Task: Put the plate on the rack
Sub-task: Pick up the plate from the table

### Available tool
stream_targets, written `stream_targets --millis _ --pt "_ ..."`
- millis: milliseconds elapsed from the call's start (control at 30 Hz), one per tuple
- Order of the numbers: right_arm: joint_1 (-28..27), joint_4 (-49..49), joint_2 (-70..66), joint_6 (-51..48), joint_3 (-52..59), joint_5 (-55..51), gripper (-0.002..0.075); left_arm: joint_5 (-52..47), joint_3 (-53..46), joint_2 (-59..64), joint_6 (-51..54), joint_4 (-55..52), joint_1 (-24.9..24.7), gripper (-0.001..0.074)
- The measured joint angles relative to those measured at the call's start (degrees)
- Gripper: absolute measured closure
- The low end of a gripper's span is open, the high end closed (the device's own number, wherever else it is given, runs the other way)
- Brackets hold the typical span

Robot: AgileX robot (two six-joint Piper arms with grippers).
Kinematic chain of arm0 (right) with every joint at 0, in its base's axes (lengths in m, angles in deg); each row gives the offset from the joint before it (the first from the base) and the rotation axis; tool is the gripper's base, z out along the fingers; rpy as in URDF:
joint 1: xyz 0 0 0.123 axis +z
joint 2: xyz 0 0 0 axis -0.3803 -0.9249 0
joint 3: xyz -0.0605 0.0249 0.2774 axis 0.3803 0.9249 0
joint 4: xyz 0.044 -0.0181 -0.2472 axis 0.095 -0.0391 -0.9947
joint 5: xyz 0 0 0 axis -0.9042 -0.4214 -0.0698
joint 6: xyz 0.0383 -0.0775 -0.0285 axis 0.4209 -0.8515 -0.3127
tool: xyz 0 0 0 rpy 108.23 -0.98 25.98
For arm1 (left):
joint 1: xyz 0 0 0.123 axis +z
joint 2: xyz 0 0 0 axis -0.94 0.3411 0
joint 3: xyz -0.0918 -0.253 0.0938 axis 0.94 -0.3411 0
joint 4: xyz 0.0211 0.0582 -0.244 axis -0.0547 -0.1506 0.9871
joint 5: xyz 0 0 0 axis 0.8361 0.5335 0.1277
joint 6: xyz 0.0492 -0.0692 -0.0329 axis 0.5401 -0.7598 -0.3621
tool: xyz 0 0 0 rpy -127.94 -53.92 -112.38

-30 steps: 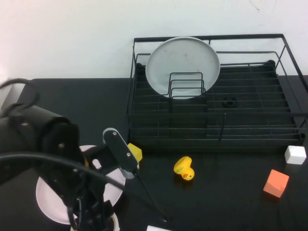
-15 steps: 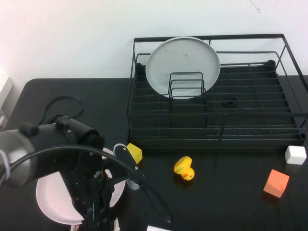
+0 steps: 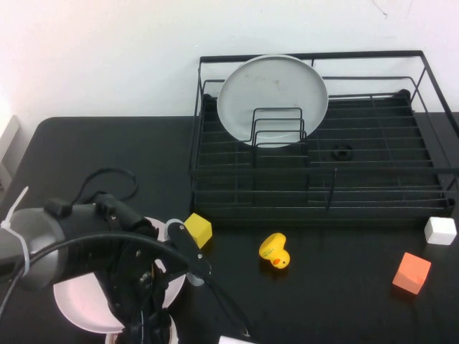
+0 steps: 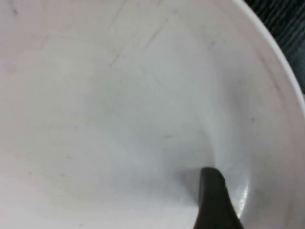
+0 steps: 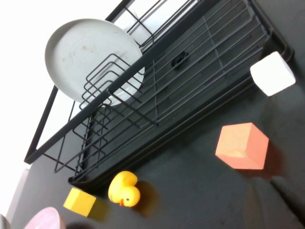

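The pale pink plate lies flat on the black table at the front left, near the rack. My left arm hangs over its right half and hides it. My left gripper is down at the plate. The plate's inside and rim fill the left wrist view. The black wire rack stands at the back right. My right gripper is out of the high view. It hovers shut and empty over bare table near an orange cube. A sliver of the plate shows there.
A grey-white plate stands upright in the rack's left dividers. In front of the rack lie a yellow cube, a yellow duck, the orange cube and a white cube.
My left arm has sunk away from the camera and down onto the pink plate. The plate and the other objects have not moved.
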Motion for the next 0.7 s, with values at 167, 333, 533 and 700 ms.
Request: stream_targets --millis 167,333,533,700 --pt "0.0 0.0 0.0 -0.83 0.0 0.0 0.0715 1.76 -0.52 0.0 -7.05 -5.24 0.0 0.0446" --pt "0.0 0.2 0.0 -0.83 0.0 0.0 0.0715 1.32 -0.76 -0.11 -12.74 -9.6 0.0 0.0677" --pt "0.0 0.31 0.0 -1.16 0.0 0.0 0.0715 0.33 -0.86 -2.94 -14.06 -10.25 -1.0 0.0723" --pt "0.0 0.41 0.0 -1.37 0.0 0.0 0.0715 -1.8 -0.86 -9.21 -14.18 -10.02 -3.82 0.0732"
